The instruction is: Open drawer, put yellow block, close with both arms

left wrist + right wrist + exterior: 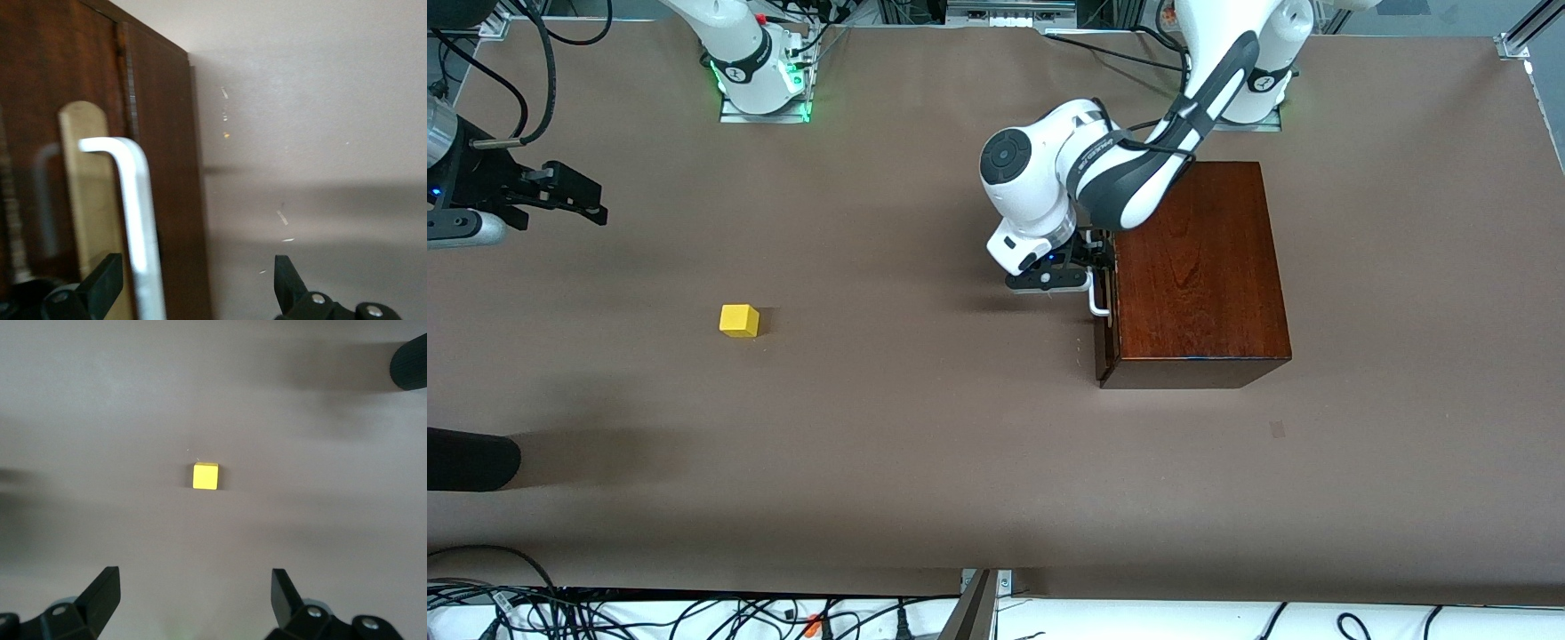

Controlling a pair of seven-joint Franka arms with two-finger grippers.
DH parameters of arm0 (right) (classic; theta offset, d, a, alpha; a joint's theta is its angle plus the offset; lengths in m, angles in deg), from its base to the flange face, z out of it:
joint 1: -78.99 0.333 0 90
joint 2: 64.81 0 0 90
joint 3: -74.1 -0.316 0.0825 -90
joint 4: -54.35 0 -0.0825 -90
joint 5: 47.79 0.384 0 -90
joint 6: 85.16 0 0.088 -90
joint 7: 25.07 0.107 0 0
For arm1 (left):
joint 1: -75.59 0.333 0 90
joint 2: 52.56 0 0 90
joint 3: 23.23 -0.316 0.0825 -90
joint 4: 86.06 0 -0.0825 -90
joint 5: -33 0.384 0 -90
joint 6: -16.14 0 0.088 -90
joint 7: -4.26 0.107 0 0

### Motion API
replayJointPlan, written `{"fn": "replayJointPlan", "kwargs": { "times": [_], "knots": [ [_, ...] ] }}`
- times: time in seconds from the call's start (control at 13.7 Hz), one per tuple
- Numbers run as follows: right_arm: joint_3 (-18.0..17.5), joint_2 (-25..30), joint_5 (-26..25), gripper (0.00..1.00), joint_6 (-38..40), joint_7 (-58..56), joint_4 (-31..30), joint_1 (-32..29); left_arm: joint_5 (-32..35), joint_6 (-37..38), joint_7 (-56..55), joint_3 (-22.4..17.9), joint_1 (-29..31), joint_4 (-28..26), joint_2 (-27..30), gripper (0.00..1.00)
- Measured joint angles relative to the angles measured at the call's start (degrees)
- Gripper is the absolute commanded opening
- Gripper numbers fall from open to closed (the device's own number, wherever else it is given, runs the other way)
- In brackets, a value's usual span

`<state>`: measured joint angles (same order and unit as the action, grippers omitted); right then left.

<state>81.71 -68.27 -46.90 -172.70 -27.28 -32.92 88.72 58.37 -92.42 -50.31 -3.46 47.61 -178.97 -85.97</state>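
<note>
One drawer (1104,311) shut in wooden box (1199,267), yellow block (739,320) outside

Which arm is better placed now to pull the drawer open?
The left. Its left gripper is open around the white handle of the shut drawer. The right gripper, open, hangs high above the yellow block.

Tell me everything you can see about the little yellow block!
The yellow block is a small, plain, bright yellow cube with smooth, unmarked faces and crisp edges. What it is made of cannot be told. It sits flat and upright on the bare brown table, toward the right arm's end, well apart from the wooden box. Nothing touches it except the table. The right end effector hangs above it with its fingers open, the block centred below the gap.
</note>
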Motion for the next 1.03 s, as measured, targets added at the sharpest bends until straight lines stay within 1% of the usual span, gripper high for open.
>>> {"fn": "replayJointPlan", "kwargs": {
  "times": [0.15, 0.59, 1.03],
  "knots": [
    [0.0, 0.0, 0.0, 1.0, 0.01, 0.0, 0.0, 0.0, 1.64, -0.31, -1.84, 0.07, -0.31, 0.33, -1.43, 1.0],
    [0.0, 0.0, 0.0, 1.0, 0.02, 0.0, 0.0, 0.0, 1.71, -0.34, -2.46, 0.12, -0.43, 0.97, -1.77, 1.0],
    [0.06, 0.0, 0.0, 1.0, 0.02, 0.0, 0.0, -0.02, 1.72, -0.25, -4.4, 0.3, -2.32, 4.37, -3.49, 1.0]
  ]
}}
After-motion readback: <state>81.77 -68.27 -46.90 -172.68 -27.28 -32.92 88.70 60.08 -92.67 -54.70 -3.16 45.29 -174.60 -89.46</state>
